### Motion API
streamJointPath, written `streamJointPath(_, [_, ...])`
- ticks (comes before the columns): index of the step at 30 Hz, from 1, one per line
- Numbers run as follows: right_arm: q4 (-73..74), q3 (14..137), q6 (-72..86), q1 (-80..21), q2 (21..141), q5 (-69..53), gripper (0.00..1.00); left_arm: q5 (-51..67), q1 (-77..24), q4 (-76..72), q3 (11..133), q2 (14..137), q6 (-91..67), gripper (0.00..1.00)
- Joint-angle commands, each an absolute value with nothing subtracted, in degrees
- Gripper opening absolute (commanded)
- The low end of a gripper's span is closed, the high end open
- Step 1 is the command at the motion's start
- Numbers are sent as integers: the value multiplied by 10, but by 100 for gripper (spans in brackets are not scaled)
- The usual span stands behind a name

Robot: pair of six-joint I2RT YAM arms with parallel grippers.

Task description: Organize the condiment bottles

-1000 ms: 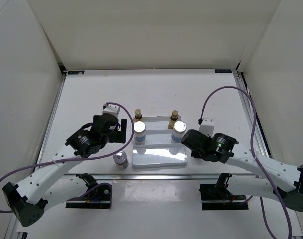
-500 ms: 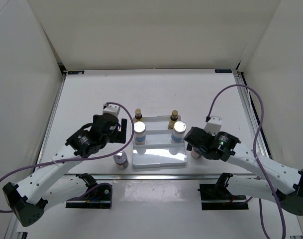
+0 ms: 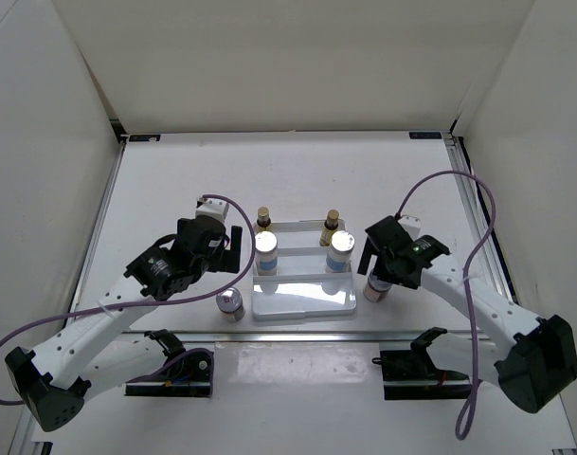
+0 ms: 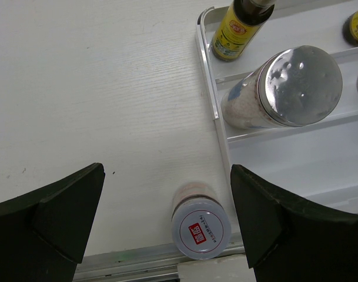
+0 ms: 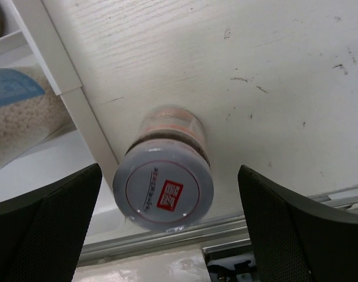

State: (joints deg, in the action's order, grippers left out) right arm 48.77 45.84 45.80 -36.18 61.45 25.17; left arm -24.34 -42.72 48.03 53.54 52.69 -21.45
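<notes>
The table has a white, wood-grained top with metal rails along its edges. A white stepped rectangular tray rests flat on it, at 6 o'clock from the table centre, near the front rail. One short silver-lidded jar stands upright on the tabletop at 8 o'clock from the tray, just beside its left edge. A second short jar stands at 4 o'clock, just beside the right edge.
</notes>
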Motion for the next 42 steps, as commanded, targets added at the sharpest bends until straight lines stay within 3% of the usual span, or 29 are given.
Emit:
streamJointPath(1, [435,450,432,-332,634,194,100,-250,-430,482,556,522,-211,100])
streamJointPath(4, [429,444,432,-313,642,182,98,-250,-430,482,556,522,-211,100])
streamJointPath(8, [429,444,432,-313,636,168,75,-250,-430,482,556,522,-211,100])
streamJointPath(15, [474,450,442,-313,609,161,45,-250,-430,482,556,522,-211,100])
streamJointPath(21, [549,498,448,-313,564,212,27,-250,-430,482,556,522,-211,100])
streamJointPath(26, [570,532,434,-313,523,209,18,-250,-430,482,556,522,-211,100])
streamJointPath(31, [512,533,400,-325,490,122,8,-250,-430,482,556,522,-211,100])
streamJointPath(33, [486,533,392,-338,485,79,8,-250,-430,482,556,522,-211,100])
streamJointPath(42, [436,543,393,-438,556,89,3,-250,-430,482,556,522,-211,100])
